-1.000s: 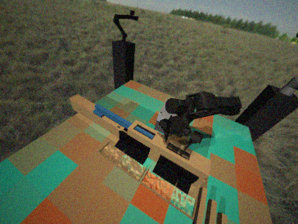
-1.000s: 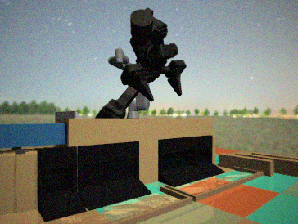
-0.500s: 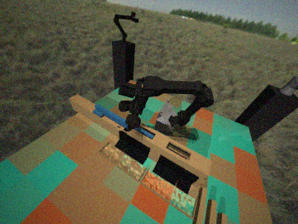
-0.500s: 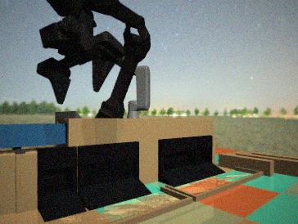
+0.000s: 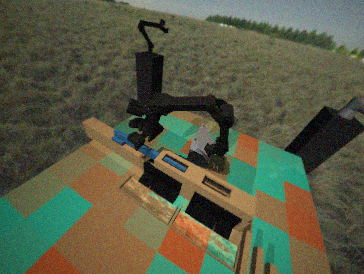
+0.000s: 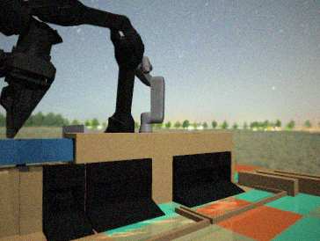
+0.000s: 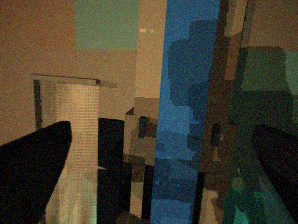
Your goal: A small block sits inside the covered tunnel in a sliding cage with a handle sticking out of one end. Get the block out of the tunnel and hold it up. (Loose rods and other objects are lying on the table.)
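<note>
Top view: below the raised arm [image 5: 175, 103] [image 6: 125, 97], spread in orange, teal and tan patches, the table [image 5: 115, 220] [image 6: 268, 222] [image 7: 107, 25]. Across it, the long wooden tunnel [image 5: 196, 175] [image 6: 119, 147], with two openings along its top; blue visible through one, only darkness through the other. Jutting from one end, in line with the tunnel, the blue bar [image 5: 120, 137] [image 6: 35, 151] [image 7: 175, 115], judged to be the cage's handle. Above that protruding length, pointing down, the gripper [image 5: 136, 131] [image 6: 10, 129] [image 7: 162, 127]: fingers spread wide, nothing held, one to either side of the bar in the wrist view. Alongside the blue, the wooden rails [image 5: 100, 131] [image 7: 151, 65], a likely snag for descending fingertips. Smallest of all, and out of sight in every view, the block, by the task inside the covered tunnel; exact spot impossible to tell.

Step in hand, by judgement: taking hold of the handle. Best done by centering over the blue, squaring the fingers to its sides, lowering gently, and closing on the bar alone rather than on the rails. Then a slow, level pull along the tunnel's own line, without twist or lift, to avoid jamming the cage or slipping off. Afterwards, reopening for the block once exposed, and raising it.
</note>
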{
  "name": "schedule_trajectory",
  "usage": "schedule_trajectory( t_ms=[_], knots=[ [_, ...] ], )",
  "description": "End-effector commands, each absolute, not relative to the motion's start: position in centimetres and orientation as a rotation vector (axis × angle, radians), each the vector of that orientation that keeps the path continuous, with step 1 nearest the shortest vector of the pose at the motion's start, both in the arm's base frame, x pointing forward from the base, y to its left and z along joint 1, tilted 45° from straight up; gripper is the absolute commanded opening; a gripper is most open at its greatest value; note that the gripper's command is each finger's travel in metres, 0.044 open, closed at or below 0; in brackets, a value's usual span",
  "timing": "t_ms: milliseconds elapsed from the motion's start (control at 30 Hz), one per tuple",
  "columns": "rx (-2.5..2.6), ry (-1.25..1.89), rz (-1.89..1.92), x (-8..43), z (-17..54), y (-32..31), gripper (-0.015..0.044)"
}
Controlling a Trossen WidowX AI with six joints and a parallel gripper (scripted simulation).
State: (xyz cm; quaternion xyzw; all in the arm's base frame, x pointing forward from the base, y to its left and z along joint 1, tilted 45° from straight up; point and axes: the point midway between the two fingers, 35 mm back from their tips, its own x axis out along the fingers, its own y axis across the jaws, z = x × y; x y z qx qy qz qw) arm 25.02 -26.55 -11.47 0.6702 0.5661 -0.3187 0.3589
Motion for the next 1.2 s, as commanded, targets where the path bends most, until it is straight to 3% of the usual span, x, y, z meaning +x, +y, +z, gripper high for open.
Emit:
schedule_trajectory(
  t_ms=[0,800,1167],
  knots=[
    [1.735,1.466,-0.837,24.9,-12.1,-26.3,0.044],
    [1.736,1.466,-0.836,24.8,-14.7,-23.8,0.044],
    [1.726,1.46,-0.834,24.9,-14.2,-24.3,0.0151]
  ],
)
